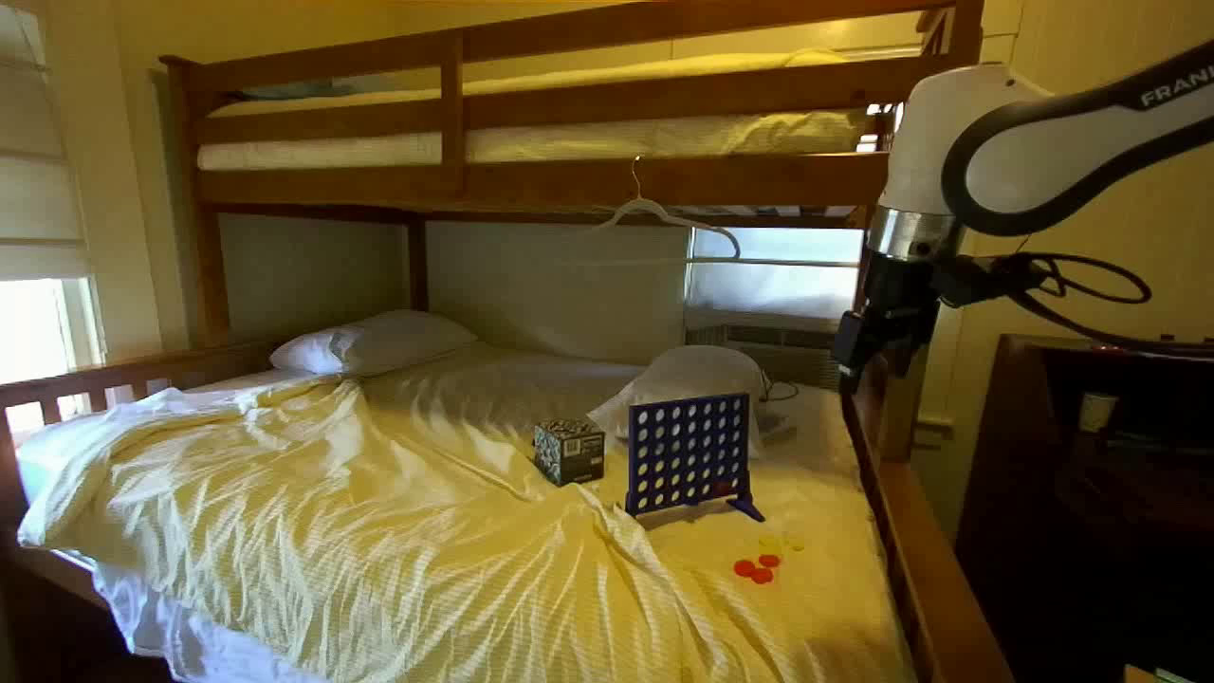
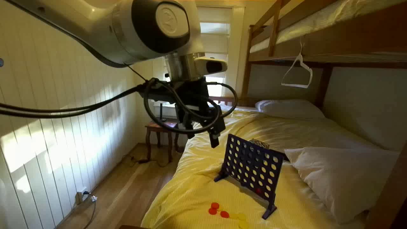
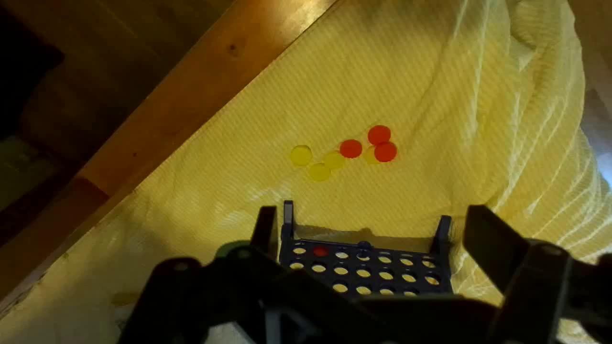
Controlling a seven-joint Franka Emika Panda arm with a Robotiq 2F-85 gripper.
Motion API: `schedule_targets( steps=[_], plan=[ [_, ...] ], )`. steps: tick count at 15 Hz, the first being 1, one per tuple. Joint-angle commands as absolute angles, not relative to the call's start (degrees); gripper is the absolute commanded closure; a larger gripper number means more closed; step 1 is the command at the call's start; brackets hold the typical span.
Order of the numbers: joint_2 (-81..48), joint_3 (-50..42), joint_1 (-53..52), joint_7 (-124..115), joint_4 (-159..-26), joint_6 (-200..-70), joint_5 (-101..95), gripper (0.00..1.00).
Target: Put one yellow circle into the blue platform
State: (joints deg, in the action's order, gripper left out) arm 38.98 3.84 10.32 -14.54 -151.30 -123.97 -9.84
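- On the bed (image 1: 474, 550), upright on its feet: grid (image 1: 685, 453), near a pillow (image 1: 702, 370) and a patterned box (image 1: 569, 452).
- Found lying beyond the grid's feet in the wrist view: three yellow discs (image 3: 334, 160), plus an apparent fourth tucked partly under a red disc (image 3: 385, 152).
- Noted in the grid's lowest row: another red disc (image 2: 258, 190). No yellow disc made out there, though hard to rule out against yellow bedding behind the holes.
- Gripper (image 3: 372, 210): spread wide, no object seen between the fingers (image 3: 490, 239); positioned well above the bed in both exterior views.
- Step in hand, as judged: approach for the pick, with grasp and insertion not yet done.
- Next move, as judged: travel across to the outermost yellow disc (image 3: 301, 155), just clear of its neighbours; descend astride its rim; pinch lightly. Thin and flat on soft cloth, so likely to need fingertips pressed low for a hold.
- Thereafter: lift, turn the disc on edge, align with the grid's top. Slot too small to make out.
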Motion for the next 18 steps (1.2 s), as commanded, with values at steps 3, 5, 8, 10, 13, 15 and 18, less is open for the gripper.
schedule_targets(
  steps=[3, 5, 8, 10, 13, 15, 18],
  plan=[
    [38.95, 3.4, 9.83, -14.78, -151.15, -123.73, -10.17, 0.0],
    [38.95, 3.4, 9.83, -14.78, -151.15, -123.73, -10.17, 0.0],
    [33.33, 1.73, 9.98, -13.04, -150.48, -126.58, -10.02, 0.0],
    [30.05, 0.11, 9.81, -11.22, -151.63, -130.92, -9.94, 0.0],
    [23.83, -3.26, 8.92, -5.43, -152.1, -138.87, -8.78, 0.0],
    [19.19, -5.19, 8.14, -1.42, -151.94, -144.09, -7.57, 0.0],
    [11.82, -7.66, 6.82, 4.37, -150.58, -149.83, -4.9, 0.0]
  ],
)
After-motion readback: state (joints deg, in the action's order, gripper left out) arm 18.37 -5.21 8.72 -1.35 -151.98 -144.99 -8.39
